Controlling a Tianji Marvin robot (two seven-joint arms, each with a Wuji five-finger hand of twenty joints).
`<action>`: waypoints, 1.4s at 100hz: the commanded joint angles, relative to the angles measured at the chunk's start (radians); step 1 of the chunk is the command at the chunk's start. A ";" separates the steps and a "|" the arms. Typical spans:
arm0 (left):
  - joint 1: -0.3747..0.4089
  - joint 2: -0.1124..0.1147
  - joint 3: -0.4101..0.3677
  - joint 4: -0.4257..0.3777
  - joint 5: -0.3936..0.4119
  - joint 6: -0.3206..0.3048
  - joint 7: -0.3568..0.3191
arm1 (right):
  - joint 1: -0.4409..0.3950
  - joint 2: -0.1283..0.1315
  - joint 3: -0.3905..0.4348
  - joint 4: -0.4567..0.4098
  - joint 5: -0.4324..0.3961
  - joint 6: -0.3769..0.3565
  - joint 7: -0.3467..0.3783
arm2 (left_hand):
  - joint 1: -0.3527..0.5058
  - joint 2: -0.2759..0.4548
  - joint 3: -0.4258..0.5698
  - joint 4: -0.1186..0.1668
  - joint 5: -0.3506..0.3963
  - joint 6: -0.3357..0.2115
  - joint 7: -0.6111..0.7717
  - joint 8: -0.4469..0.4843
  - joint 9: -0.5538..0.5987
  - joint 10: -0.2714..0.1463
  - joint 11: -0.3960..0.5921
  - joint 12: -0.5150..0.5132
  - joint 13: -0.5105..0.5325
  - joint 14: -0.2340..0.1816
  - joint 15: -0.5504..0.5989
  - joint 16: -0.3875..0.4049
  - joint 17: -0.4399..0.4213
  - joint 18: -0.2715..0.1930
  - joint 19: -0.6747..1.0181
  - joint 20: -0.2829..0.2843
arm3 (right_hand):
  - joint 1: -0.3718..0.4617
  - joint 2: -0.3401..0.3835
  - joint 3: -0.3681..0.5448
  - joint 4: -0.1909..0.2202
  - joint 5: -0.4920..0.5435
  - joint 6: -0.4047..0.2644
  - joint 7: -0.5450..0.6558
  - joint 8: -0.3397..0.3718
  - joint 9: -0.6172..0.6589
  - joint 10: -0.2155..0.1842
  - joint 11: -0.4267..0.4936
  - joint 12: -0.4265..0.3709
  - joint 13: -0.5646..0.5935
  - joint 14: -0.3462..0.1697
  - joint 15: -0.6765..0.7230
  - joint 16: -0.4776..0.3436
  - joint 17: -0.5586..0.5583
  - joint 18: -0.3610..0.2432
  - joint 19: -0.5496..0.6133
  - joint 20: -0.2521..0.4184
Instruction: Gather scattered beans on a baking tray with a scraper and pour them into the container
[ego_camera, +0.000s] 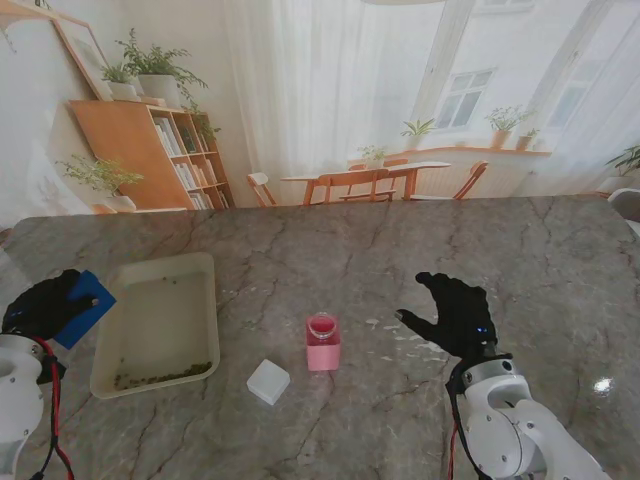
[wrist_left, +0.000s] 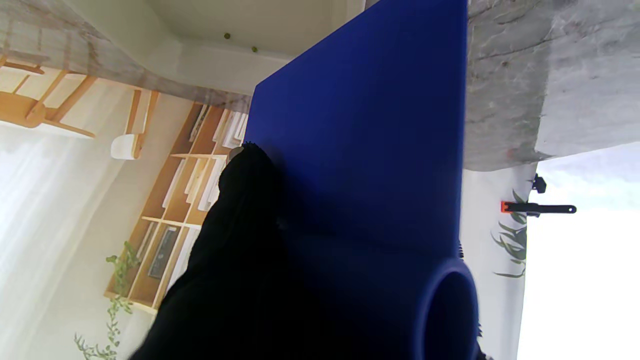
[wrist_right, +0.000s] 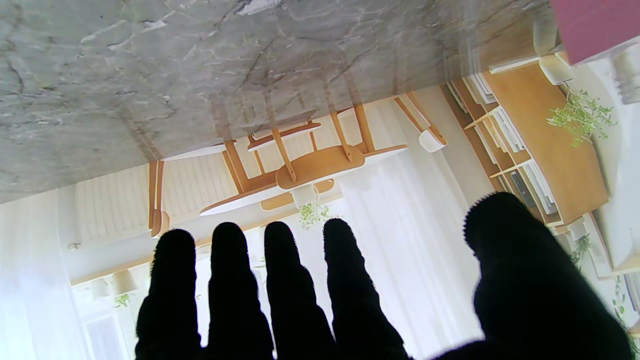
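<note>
A: What is nearest to you?

B: My left hand (ego_camera: 45, 305), black-gloved, at the left edge of the grey marbled stone counter (ego_camera: 420, 250). Its fingers (wrist_left: 245, 200) are closed around the flat blue plastic scraper (ego_camera: 85, 305), thumb pressed on the blade, the rolled handle in my palm. The blade points toward the tray and sits just beside its left rim

A: And the other hand?

B: My right hand (ego_camera: 455, 312) is over the counter on the right, palm down, holding nothing, fingers (wrist_right: 285, 280) straight with small gaps between them and the thumb splayed wide

A: Where are the beans?

B: Gathered in a dark strip (ego_camera: 165, 377) along the near wall of the cream rectangular baking tray (ego_camera: 205, 310), with a few stray ones on its floor farther from me

A: What lies between your hands?

B: A small white square lid (ego_camera: 268, 381) lies nearest me, to the right of the tray. A little farther stands the pink container (ego_camera: 323, 343), upright and open-topped, well apart from the tray. I cannot tell what is inside it
</note>
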 joint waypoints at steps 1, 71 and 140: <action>0.005 -0.007 0.002 0.011 0.001 0.000 0.002 | 0.002 0.001 -0.003 0.001 0.001 -0.001 0.016 | 0.101 0.072 0.202 0.050 0.045 0.005 -0.021 -0.016 0.018 0.026 0.027 -0.012 0.080 -0.128 0.103 0.042 0.091 -0.210 0.130 0.020 | 0.005 0.030 -0.015 0.030 -0.002 -0.009 0.001 0.009 0.000 -0.014 0.006 0.017 0.013 -0.003 0.006 0.009 -0.004 0.015 0.011 -0.006; -0.008 -0.013 -0.026 0.111 0.024 0.055 0.069 | 0.005 0.002 -0.007 0.003 0.002 -0.003 0.020 | 0.101 0.113 0.304 0.042 0.023 0.019 -0.077 -0.049 -0.023 0.028 0.042 -0.113 0.083 -0.178 0.153 0.052 0.107 -0.238 0.153 0.042 | 0.006 0.030 -0.015 0.030 -0.003 -0.009 0.000 0.009 0.000 -0.013 0.005 0.017 0.013 -0.003 0.006 0.009 -0.004 0.014 0.011 -0.006; -0.077 -0.021 0.055 0.245 -0.025 0.157 0.125 | 0.008 0.002 -0.009 0.005 0.003 -0.003 0.026 | 0.101 0.085 0.335 0.037 0.008 0.028 -0.175 -0.132 -0.033 0.037 0.007 -0.125 0.124 -0.165 0.121 0.012 0.157 -0.247 0.130 0.022 | 0.006 0.030 -0.015 0.030 -0.001 -0.009 0.001 0.009 0.000 -0.012 0.006 0.017 0.012 -0.003 0.006 0.009 -0.004 0.014 0.011 -0.007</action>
